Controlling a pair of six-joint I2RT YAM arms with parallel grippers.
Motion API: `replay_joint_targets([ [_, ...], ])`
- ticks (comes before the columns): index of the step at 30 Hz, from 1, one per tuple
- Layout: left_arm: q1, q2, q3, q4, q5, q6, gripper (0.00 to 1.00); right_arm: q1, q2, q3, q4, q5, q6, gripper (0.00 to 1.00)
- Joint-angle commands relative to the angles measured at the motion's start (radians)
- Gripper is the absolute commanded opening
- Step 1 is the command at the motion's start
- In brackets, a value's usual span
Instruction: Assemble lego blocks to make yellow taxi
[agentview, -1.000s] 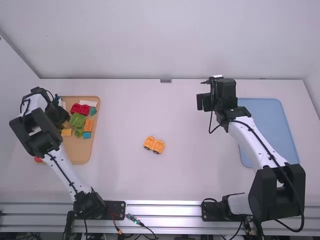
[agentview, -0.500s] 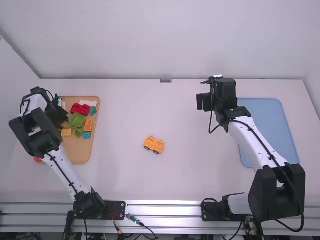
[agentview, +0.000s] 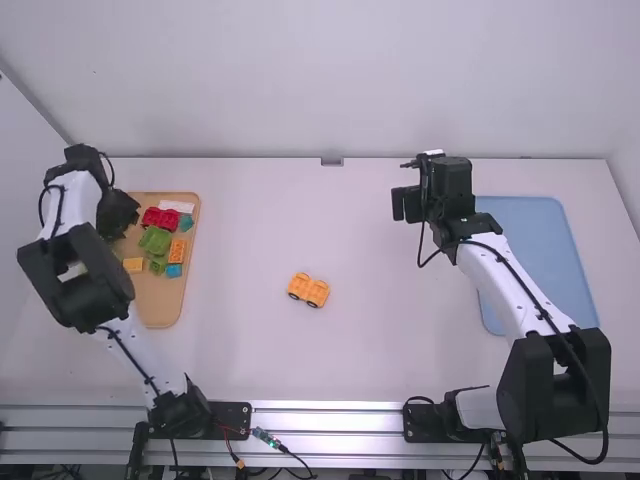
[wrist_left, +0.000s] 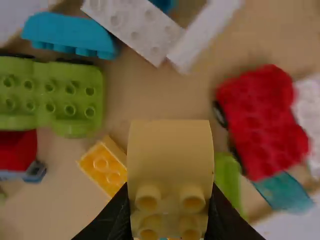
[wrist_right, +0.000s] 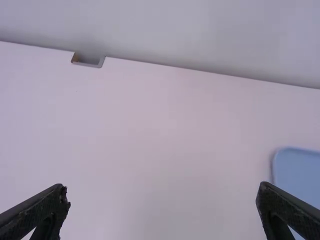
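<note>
The left hand (agentview: 118, 215), above the tan tray (agentview: 160, 312), has its two fingers closed on a yellow block (wrist_left: 170, 150). This block is pale yellow, with one plain, smooth side and rounded studs standing in pairs; the tips press it from both sides.

Beneath the block, in the tray, lie a smaller, deeper yellow block (wrist_left: 104, 169) with round studs, a long green piece (wrist_left: 50, 95) studded in rows, a red piece (wrist_left: 262, 120) with dark wheels along its edge, a white studded brick (wrist_left: 135, 27) and a blue curved piece (wrist_left: 70, 35).

Farther out, near the middle of the white counter (agentview: 380, 350), well apart from the tray, sits the orange-yellow wheeled piece (agentview: 308, 290). It is in two squarish parts joined end to end, upright, with small dark wheels.

The right hand (agentview: 408, 204) is spread, its fingers wide apart with nothing between them, beside the blue tray (agentview: 530, 230).
</note>
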Motion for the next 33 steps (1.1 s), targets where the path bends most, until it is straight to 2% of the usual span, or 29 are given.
replay_joint_targets([
  [1, -0.095, -0.107, -0.080, 0.005, -0.056, -0.099, 0.02, 0.001, 0.003, 0.018, 0.002, -0.010, 0.004, 0.99],
  [8, -0.325, -0.272, -0.326, 0.103, -0.055, -0.357, 0.02, 0.001, 0.003, 0.018, 0.002, -0.010, 0.003, 0.99],
  [12, -0.460, -0.356, -0.494, 0.054, -0.056, -0.821, 0.02, 0.001, 0.003, 0.018, 0.002, -0.010, 0.003, 0.99],
  [15, -0.513, -0.383, -0.550, 0.085, -0.043, -0.807, 0.02, 0.001, 0.003, 0.018, 0.002, -0.011, 0.003, 0.99],
  [18, -0.570, -0.387, -0.596, 0.153, 0.045, -0.733, 0.02, 0.001, 0.003, 0.018, 0.002, -0.011, 0.003, 0.99],
  [25, -0.708, -0.385, -0.747, 0.215, 0.072, -1.059, 0.02, 0.001, 0.003, 0.018, -0.010, -0.011, 0.004, 0.99],
  [33, -0.813, -0.385, -0.861, 0.395, 0.066, -1.161, 0.02, 0.001, 0.003, 0.018, -0.013, -0.039, 0.003, 0.99],
])
